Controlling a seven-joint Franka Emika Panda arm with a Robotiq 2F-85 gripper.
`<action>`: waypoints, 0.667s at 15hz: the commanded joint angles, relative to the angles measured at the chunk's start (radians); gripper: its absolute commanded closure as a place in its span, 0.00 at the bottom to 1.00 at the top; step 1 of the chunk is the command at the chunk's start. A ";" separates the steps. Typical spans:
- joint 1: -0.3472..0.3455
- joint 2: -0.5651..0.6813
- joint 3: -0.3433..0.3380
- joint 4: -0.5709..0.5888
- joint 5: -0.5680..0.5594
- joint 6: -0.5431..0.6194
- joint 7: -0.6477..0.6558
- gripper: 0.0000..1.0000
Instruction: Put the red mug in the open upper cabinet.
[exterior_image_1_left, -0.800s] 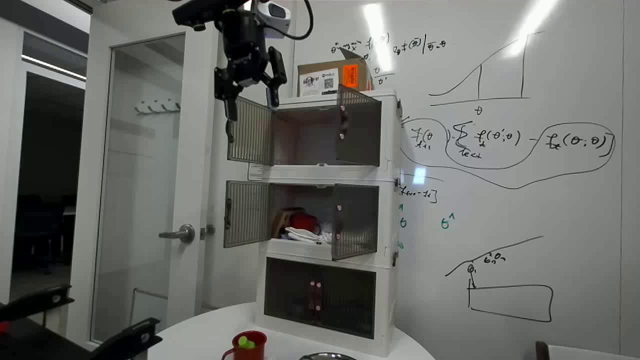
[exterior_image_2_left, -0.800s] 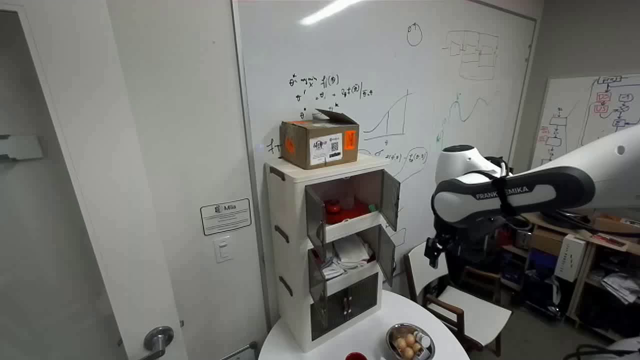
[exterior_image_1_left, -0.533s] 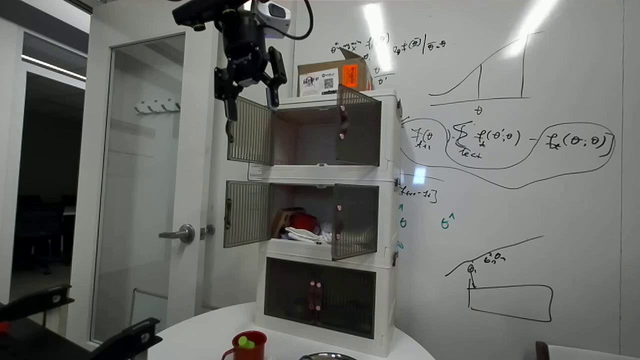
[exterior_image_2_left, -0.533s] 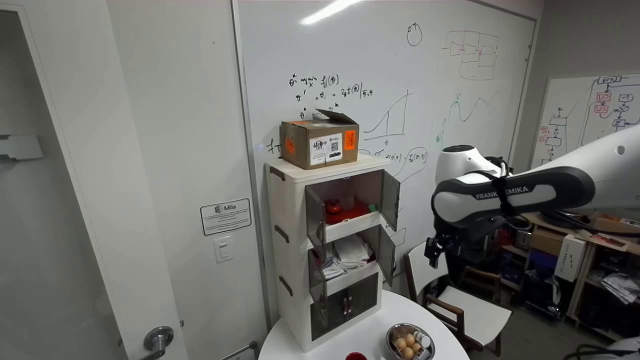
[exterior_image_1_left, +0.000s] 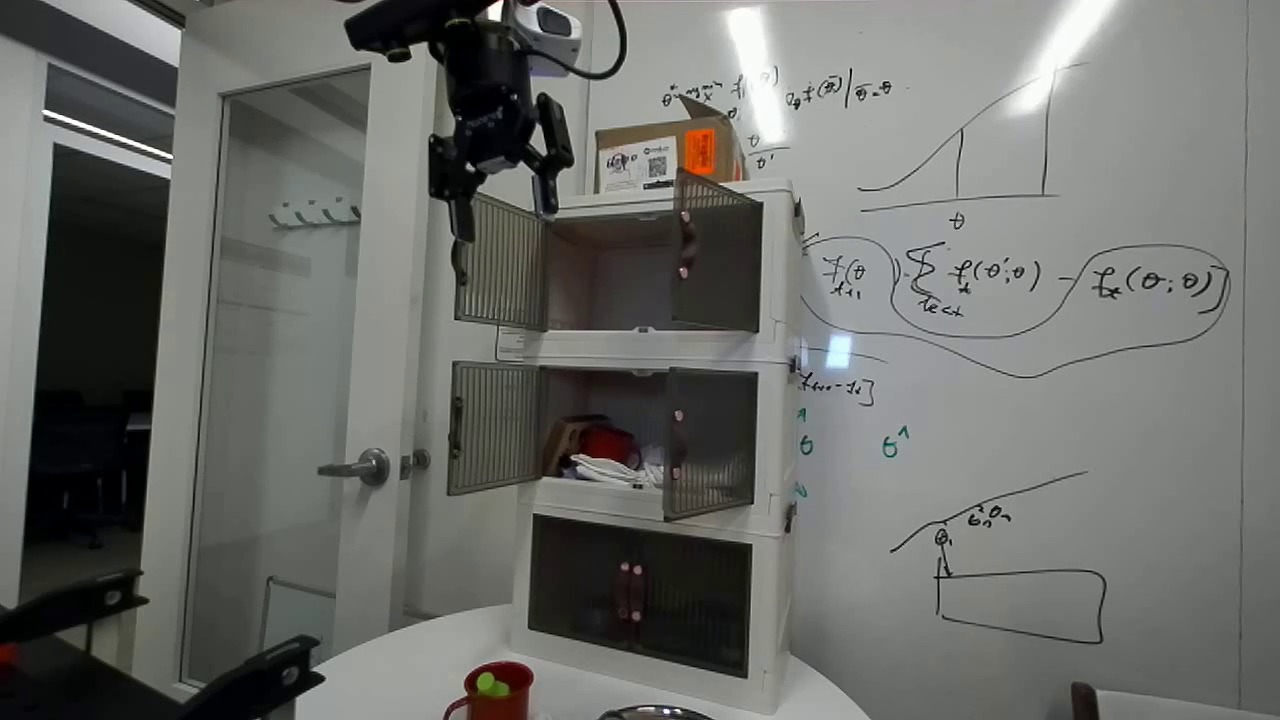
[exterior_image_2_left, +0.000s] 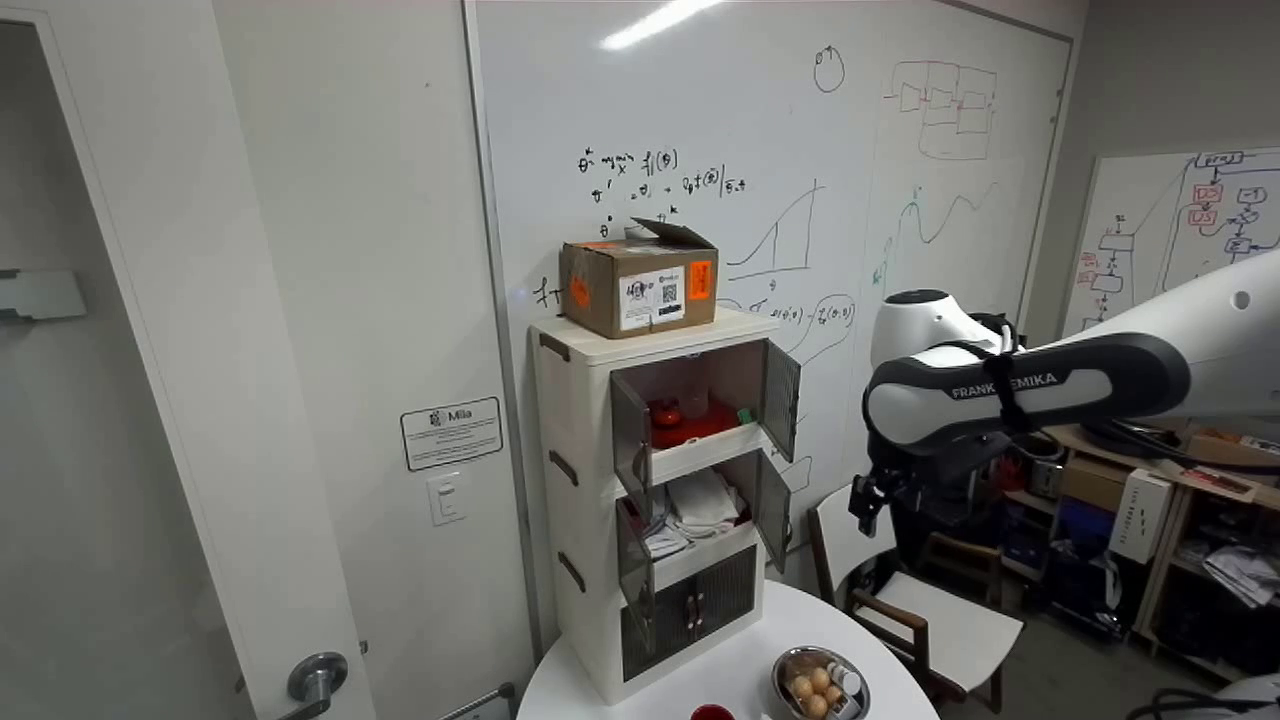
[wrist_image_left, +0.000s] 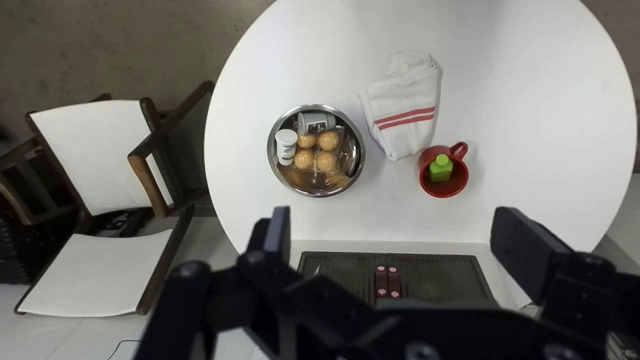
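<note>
In an exterior view: tool (exterior_image_1_left: 504, 225), spread apart, unladen; open upper cabinet (exterior_image_1_left: 615, 285). In an exterior view: red mug (exterior_image_2_left: 712, 713), on desk (exterior_image_2_left: 725, 672). In wrist view: red mug, upright, green bottle (wrist_image_left: 440, 171) inside; pickup and placement apparently outstanding.

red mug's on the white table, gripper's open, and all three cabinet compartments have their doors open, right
Not quite: the bottom doors are shut, as both exterior views show; only the upper compartment and middle compartment stand open. The red mug is on the white table, and the gripper is open, as you say.
</note>
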 joint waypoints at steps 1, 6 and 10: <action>0.006 0.000 -0.005 0.002 -0.003 -0.003 0.003 0.00; 0.006 0.000 -0.005 0.002 -0.003 -0.003 0.003 0.00; 0.016 0.033 0.010 0.007 -0.018 0.027 0.000 0.00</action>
